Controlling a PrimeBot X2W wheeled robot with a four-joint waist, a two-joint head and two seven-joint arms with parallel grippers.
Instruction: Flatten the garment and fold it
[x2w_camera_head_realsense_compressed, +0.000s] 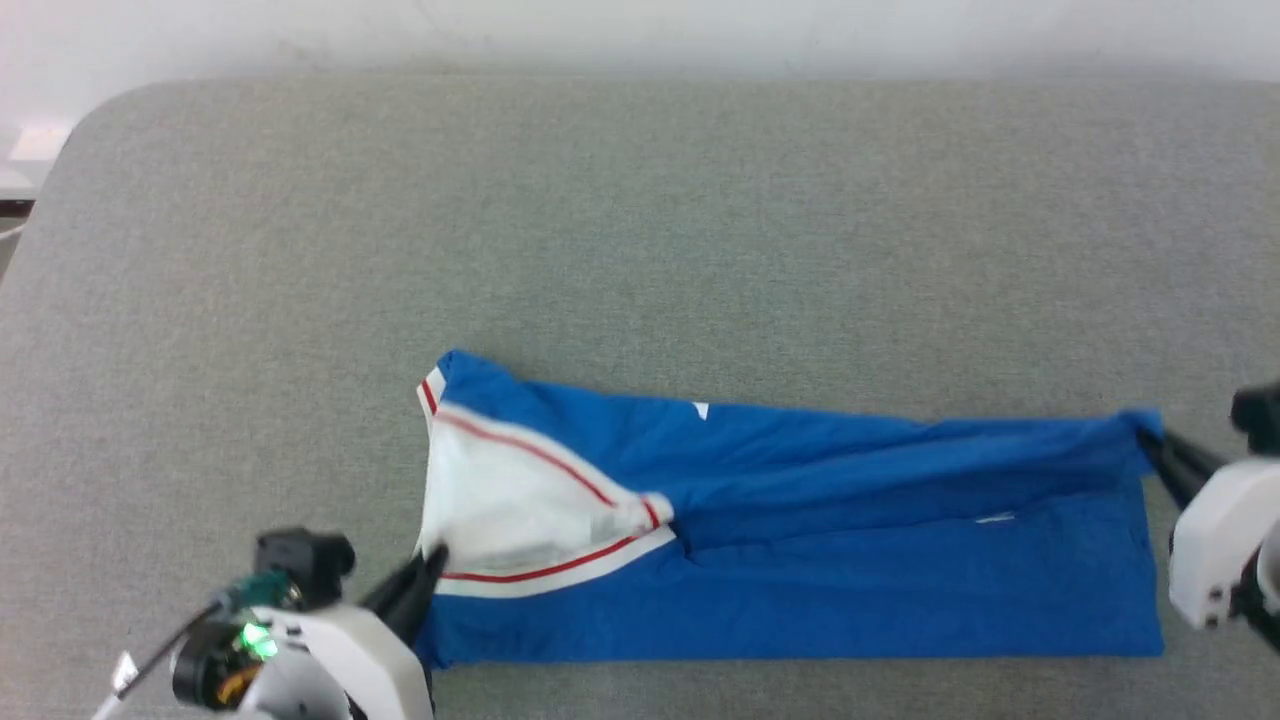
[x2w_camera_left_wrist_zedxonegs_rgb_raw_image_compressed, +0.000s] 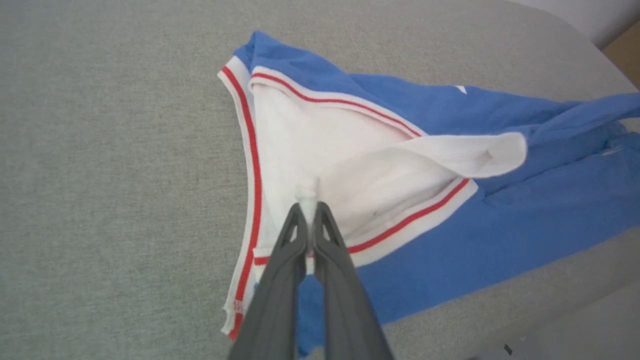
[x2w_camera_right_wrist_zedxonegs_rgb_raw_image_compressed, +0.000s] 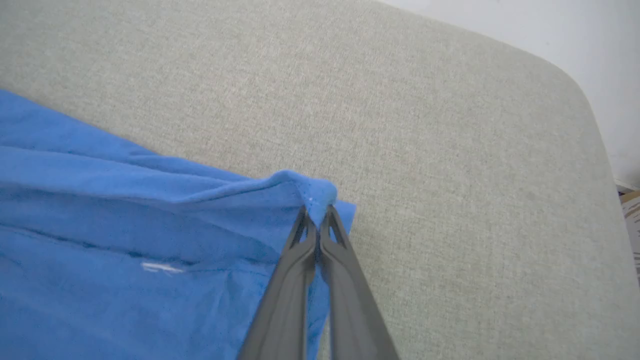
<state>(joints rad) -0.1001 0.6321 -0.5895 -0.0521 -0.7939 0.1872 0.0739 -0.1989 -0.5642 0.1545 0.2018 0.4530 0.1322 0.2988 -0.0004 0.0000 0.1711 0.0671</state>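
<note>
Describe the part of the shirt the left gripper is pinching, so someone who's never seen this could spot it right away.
On the grey table lies a blue shirt folded into a long strip. At its left end the left gripper is shut on a white sleeve. It is the only large white area, edged by red-and-white stripes, where the rest is plain blue.

The garment (x2w_camera_head_realsense_compressed: 850, 590) was royal blue, its sleeve (x2w_camera_head_realsense_compressed: 500, 510) white and edged with red-and-white striped trim (x2w_camera_head_realsense_compressed: 560, 575), and it bore two small white marks (x2w_camera_head_realsense_compressed: 700, 410). The table (x2w_camera_head_realsense_compressed: 640, 230) covering was a flecked, pale grey-green. The left gripper (x2w_camera_head_realsense_compressed: 432, 560) and right gripper (x2w_camera_head_realsense_compressed: 1152, 450) had dark grey fingers (x2w_camera_left_wrist_zedxonegs_rgb_raw_image_compressed: 280, 300) and white housings (x2w_camera_head_realsense_compressed: 1210, 540), and a green light (x2w_camera_head_realsense_compressed: 255, 638) glowed on the left one.
</note>
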